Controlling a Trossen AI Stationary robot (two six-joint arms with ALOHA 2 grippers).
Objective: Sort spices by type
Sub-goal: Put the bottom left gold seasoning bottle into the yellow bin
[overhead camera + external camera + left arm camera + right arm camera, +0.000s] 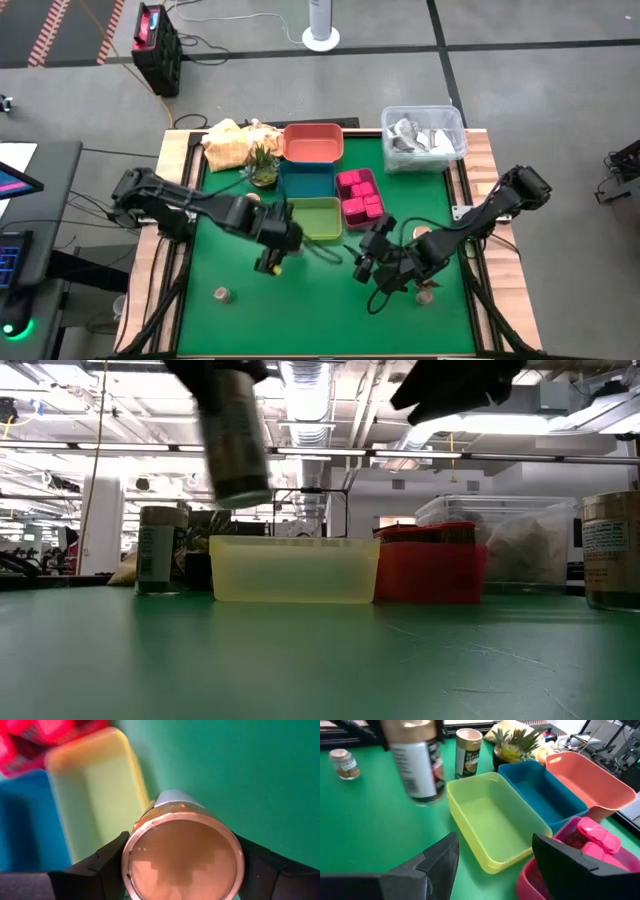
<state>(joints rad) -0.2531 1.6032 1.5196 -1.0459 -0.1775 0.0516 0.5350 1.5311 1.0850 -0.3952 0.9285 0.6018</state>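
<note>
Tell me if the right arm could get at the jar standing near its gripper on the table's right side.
Probably yes. The right gripper is open and holds nothing, and the jar stands upright on bare green table just beside that arm, nothing between them. The left gripper is busy holding another jar.

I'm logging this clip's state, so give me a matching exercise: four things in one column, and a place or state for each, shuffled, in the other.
Things:
1. yellow-green tray
2. magenta tray
3. jar in the left gripper
4. right gripper

States:
A. open, holding nothing
B. empty
C. lifted off the table, beside the yellow-green tray
D. holds magenta blocks

Pairs: 1-B, 2-D, 3-C, 4-A
</note>
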